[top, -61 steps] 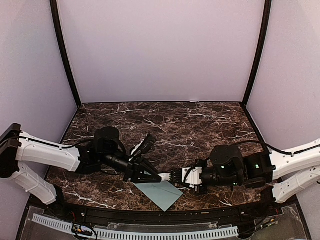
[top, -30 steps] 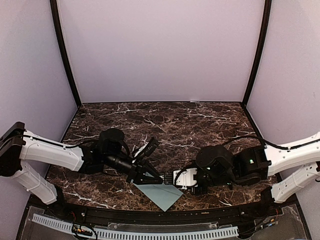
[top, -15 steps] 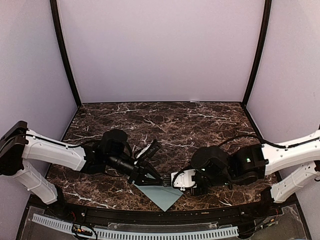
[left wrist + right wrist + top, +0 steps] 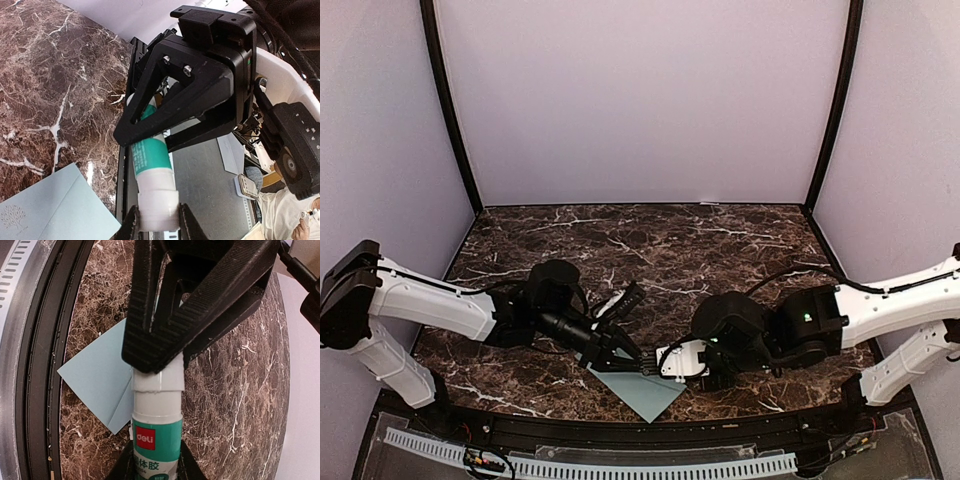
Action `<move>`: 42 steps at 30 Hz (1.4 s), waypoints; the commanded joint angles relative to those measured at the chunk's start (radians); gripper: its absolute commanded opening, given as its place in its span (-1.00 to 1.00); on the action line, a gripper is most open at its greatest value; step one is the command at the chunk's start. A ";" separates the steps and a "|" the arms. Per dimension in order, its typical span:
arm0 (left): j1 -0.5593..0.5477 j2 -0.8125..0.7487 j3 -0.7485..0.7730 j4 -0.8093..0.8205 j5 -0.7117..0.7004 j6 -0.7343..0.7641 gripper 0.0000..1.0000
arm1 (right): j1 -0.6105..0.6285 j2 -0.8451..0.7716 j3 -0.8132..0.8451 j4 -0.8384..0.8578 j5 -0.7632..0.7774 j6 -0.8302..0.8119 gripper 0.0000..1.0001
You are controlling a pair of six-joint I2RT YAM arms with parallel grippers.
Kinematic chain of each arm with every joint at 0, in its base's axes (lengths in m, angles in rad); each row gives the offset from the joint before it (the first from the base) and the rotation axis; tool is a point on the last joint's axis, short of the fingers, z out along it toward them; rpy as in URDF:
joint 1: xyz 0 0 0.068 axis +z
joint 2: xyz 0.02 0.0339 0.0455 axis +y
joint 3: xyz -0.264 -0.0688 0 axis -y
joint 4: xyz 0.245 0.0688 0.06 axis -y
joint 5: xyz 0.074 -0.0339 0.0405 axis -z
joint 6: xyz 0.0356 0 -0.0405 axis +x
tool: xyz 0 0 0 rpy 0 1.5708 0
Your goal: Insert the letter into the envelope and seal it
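Note:
A pale teal envelope (image 4: 645,392) lies flat on the marble table near its front edge, also seen in the right wrist view (image 4: 102,380) and the left wrist view (image 4: 50,212). Just above it a glue stick (image 4: 156,435) with a green label is gripped at both ends. My left gripper (image 4: 157,220) is shut on its white cap (image 4: 157,207). My right gripper (image 4: 156,467) is shut on the green body. In the top view the left gripper (image 4: 640,360) and right gripper (image 4: 668,362) meet tip to tip. The letter is not in view.
A black rail (image 4: 620,428) runs along the table's near edge, with a grey perforated strip (image 4: 580,463) below it. Purple walls (image 4: 640,100) close in the back and both sides. Bare marble (image 4: 700,250) stretches behind the arms.
The right wrist has shifted left and the left wrist a little right, while both grippers have come down slightly. The glue stick stays gripped at both ends over the envelope.

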 commanded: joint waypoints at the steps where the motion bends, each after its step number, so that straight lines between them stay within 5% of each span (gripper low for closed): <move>1: -0.017 0.001 0.049 0.045 0.018 0.015 -0.68 | 0.008 0.020 0.047 0.076 0.001 -0.004 -1.00; 28: -0.018 0.009 0.058 0.038 -0.032 0.021 -0.68 | 0.011 0.149 0.165 0.160 -0.082 0.120 -1.00; 42: -0.059 -0.024 0.053 0.018 -0.042 0.117 -0.69 | 0.000 0.098 0.136 0.323 -0.328 0.288 -1.00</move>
